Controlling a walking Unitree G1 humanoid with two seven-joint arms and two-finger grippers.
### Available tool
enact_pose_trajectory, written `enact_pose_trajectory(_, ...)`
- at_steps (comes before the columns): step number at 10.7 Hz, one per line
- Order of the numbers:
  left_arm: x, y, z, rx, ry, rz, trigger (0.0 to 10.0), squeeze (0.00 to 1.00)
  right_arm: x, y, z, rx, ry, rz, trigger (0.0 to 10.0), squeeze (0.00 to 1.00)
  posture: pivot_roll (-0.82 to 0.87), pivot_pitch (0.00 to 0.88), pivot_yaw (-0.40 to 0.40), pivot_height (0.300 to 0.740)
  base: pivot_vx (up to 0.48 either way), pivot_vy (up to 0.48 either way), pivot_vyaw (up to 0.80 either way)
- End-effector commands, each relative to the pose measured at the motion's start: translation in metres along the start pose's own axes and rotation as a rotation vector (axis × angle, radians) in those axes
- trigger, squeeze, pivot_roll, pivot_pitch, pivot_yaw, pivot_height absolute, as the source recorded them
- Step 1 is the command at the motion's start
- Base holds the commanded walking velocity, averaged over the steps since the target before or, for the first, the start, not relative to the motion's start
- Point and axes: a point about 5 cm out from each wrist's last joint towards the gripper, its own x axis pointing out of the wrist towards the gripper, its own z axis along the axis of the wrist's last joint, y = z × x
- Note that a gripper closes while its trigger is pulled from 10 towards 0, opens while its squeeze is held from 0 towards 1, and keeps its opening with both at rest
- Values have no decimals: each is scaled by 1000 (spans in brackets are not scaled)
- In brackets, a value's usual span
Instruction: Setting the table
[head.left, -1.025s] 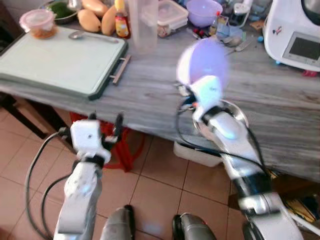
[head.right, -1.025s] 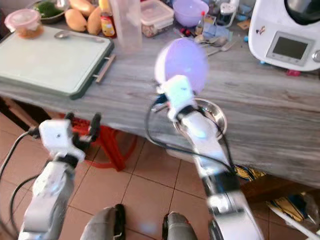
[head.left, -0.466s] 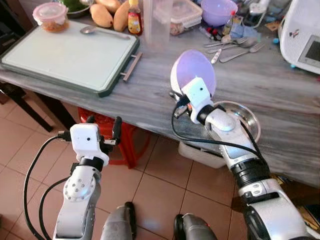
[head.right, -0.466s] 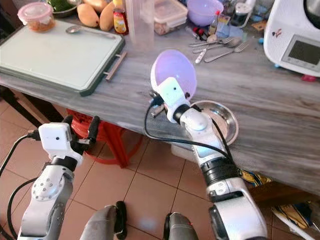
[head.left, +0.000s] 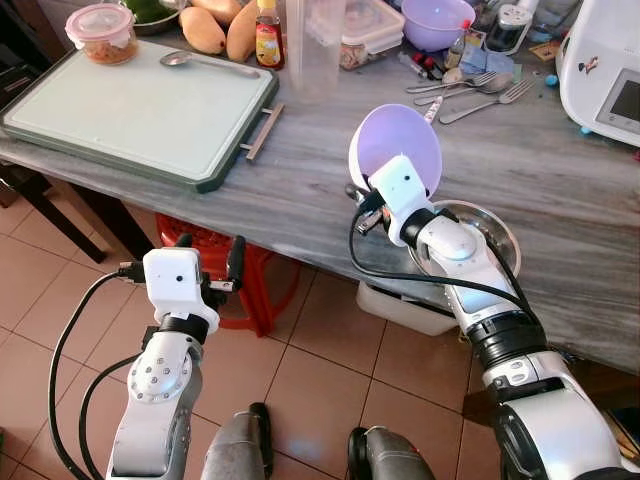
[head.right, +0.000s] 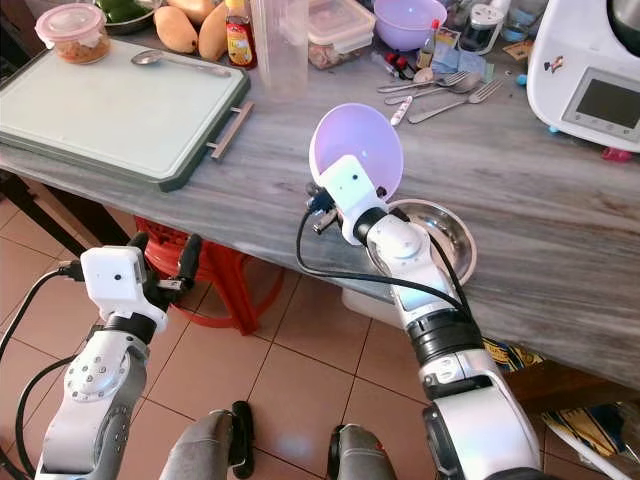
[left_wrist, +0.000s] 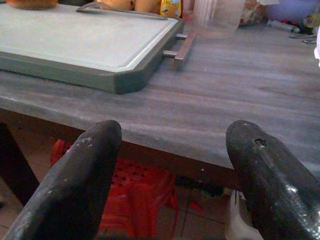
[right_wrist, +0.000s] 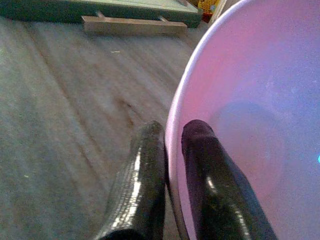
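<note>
1. Pinched on the rim of the lilac bowl (head.right: 356, 150), the right gripper (right_wrist: 167, 165) has one finger outside the wall and one inside, jaws nearly closed with only the thin wall between; the left gripper (head.left: 205, 262) has its jaws spread wide with nothing between them, and it hangs below the table's front edge.
2. That bowl is held tilted, its mouth facing up and toward the camera, above the table (head.left: 300, 180) near its front edge — just beside a steel plate (head.right: 450, 235) lying at that edge.
3. It looks like thin plastic: probably light and a little flexible, smooth enough to slip or swing in a rim pinch, so I judge a grip at the rim is workable but wants gentle moves.
4. Grey wood-grain covers the tabletop; a green tray (head.left: 130, 110) sits toward the left end, with a spoon (head.left: 195, 63) and a lidded tub (head.left: 100, 30) at its far side.
5. Cluttering the far edge are bottles, containers, cutlery, a second purple bowl (head.left: 435, 20) and a white appliance (head.right: 585, 75) — below, tan floor tiles and a red stool (head.left: 225, 280).
</note>
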Motion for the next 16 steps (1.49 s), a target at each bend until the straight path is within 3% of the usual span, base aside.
enact_pose_trajectory(1,-2,-1,1,4,3,-17,10000,0,1,-5,7,-29,-14,-10,10000,1000,12,209,-9,740,0,0,0)
enact_pose_trajectory(6,-2,-13,4,-66,-16,-127,10000,0,-4,-25,11,-6,-3,-140,10000,1000,8,196,-15,740,0,0,0)
enact_pose_trajectory(9,-2,-14,3,-71,-14,-134,10000,0,-4,-34,17,-3,-6,-186,10000,1000,2,191,-15,740,0,0,0)
enact_pose_trajectory(16,-1,-17,-3,-69,13,-145,10000,0,-10,-23,8,-36,89,-47,10000,1000,-10,189,-21,740,0,0,0)
